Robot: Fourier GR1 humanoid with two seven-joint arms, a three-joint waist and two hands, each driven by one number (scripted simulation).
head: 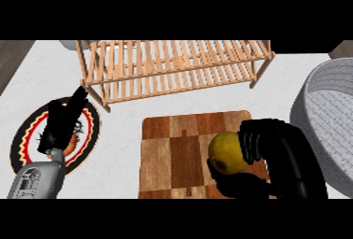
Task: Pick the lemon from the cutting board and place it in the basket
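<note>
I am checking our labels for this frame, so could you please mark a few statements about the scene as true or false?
1. The right hand curls round the lemon. True.
2. The basket is to the right of the board. True.
3. The lemon lies in the basket. False: it is over the board, in the right hand.
4. The left hand holds a cup. False: it is open with straight fingers, over the plate, holding nothing.
5. A wooden rack stands beyond the board. True.
</note>
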